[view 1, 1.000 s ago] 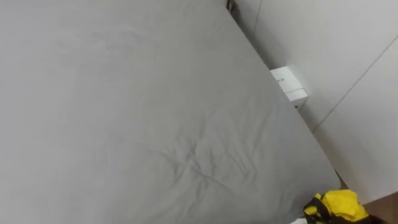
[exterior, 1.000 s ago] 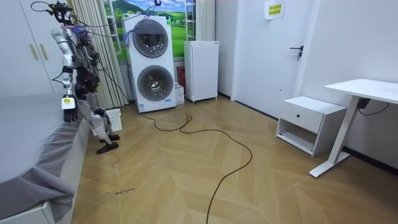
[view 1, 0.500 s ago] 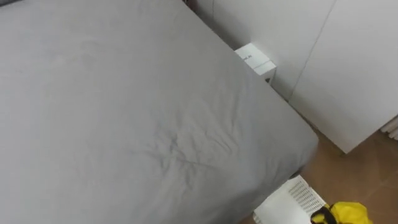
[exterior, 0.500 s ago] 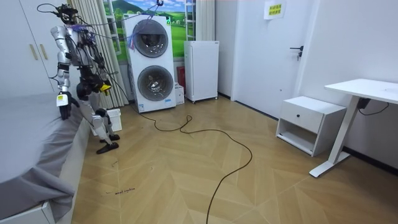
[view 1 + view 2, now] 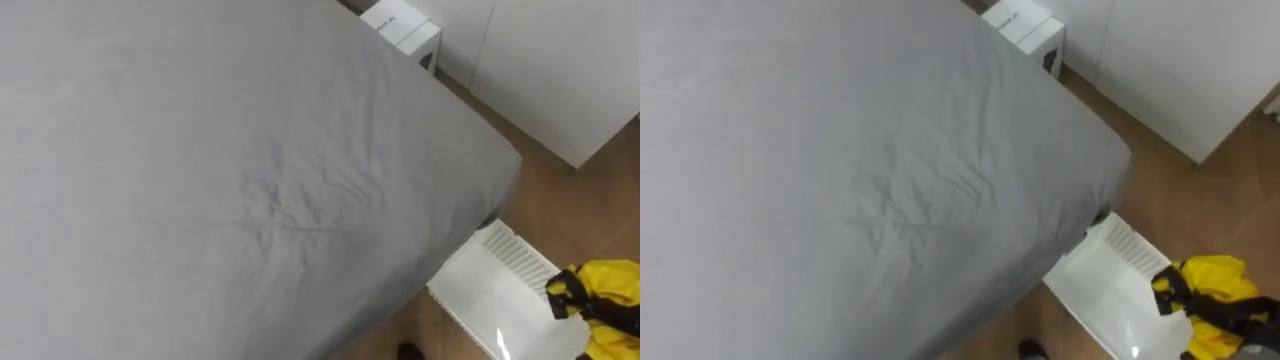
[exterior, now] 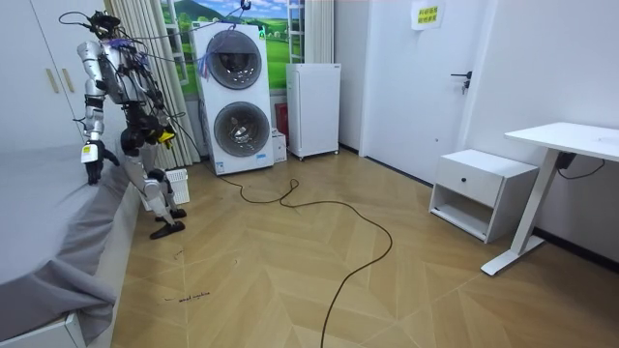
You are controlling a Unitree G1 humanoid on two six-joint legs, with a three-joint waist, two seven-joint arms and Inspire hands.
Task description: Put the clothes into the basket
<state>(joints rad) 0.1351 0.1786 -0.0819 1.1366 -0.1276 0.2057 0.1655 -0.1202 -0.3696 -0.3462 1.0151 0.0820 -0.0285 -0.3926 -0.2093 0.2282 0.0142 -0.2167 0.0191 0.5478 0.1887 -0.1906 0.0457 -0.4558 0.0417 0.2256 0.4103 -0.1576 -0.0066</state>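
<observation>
- Right hand (image 5: 572, 293): clamped on the yellow garment (image 5: 610, 285). Dark fingers wrap the bunched cloth at the lower right of the eye views.
- Left hand (image 6: 92, 159): hangs over the edge of the grey bed (image 5: 250, 180) in the room view. It is open and empty.
- White basket (image 5: 512, 258): on the floor just right of the bed, by its near corner.
- The garment sits at the basket's right rim. I cannot tell from the eye views whether it is over the opening or just past it. In the room view the holding hand is about waist high, well above the basket.
- Risk 1, miss on release. The cloth looks light and bunched, so from this height it may unfurl and drift. As it hangs at the right rim, I judge that part or all of it could land on the floor to the right. Cause: hand not centred over the opening.
- Risk 2, late drop. Folds caught between the fingers may cling when the hand opens, then fall once the arm moves off.
- Risk 3, basket knocked. It looks like thin plastic and stands close to the robot's legs. A step or a bend could shove or tip it.
- Risk 4, balance. Bending low beside the bed leaves little room on the left.
- Note: bring the hand left over the basket's middle and lower it before opening.
</observation>
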